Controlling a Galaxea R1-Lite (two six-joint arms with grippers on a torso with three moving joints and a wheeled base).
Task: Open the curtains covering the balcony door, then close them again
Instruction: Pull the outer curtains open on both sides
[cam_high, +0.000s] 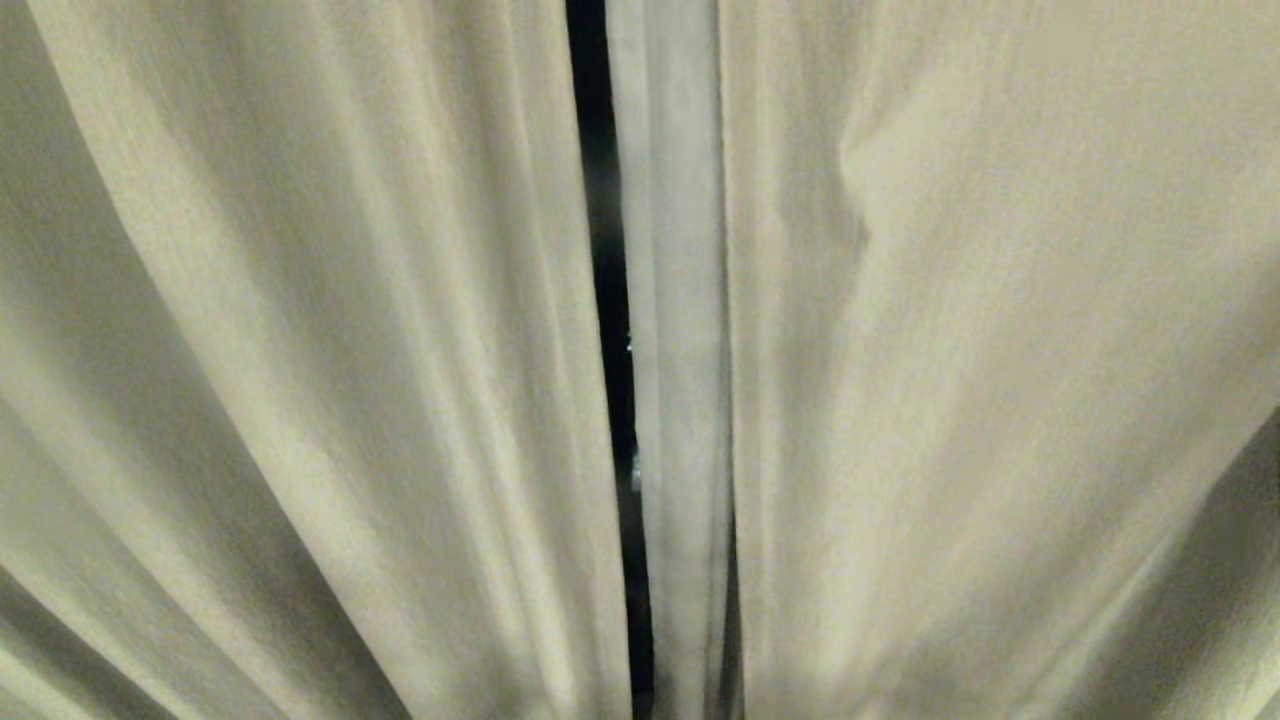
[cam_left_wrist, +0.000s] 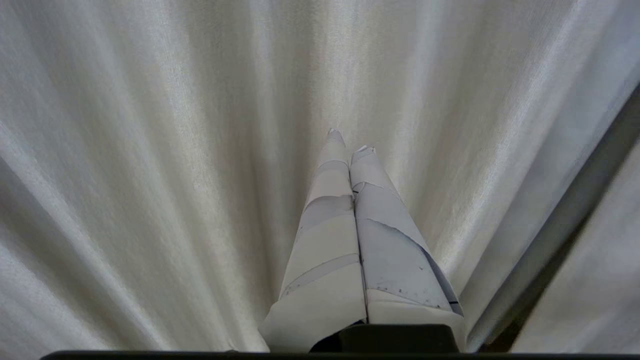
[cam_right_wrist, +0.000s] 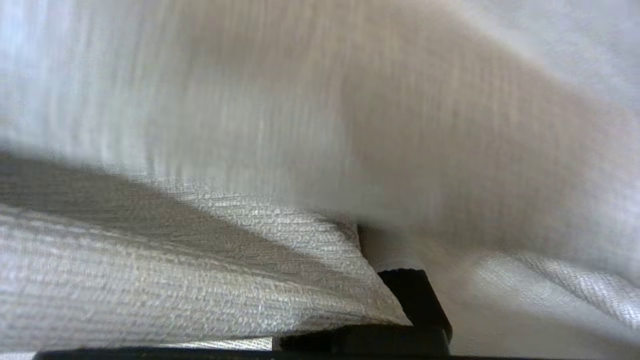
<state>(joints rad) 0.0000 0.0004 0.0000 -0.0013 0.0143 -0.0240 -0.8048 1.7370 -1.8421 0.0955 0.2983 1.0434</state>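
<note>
Two cream curtains fill the head view, a left panel (cam_high: 300, 350) and a right panel (cam_high: 1000, 400). They hang nearly together, with a narrow dark slit between them where the balcony door (cam_high: 605, 200) shows. The right panel bulges near its top (cam_high: 860, 180). Neither arm appears in the head view. My left gripper (cam_left_wrist: 350, 142) is shut and empty, its taped fingers pointing at pleated curtain (cam_left_wrist: 175, 150). My right gripper (cam_right_wrist: 370, 240) is buried in curtain fabric (cam_right_wrist: 200, 260). Only a short dark piece near its base shows, and the tips are hidden under the folds.
A dark strip (cam_left_wrist: 575, 225) runs beside the curtain's edge in the left wrist view. Fabric lies close on all sides of the right gripper.
</note>
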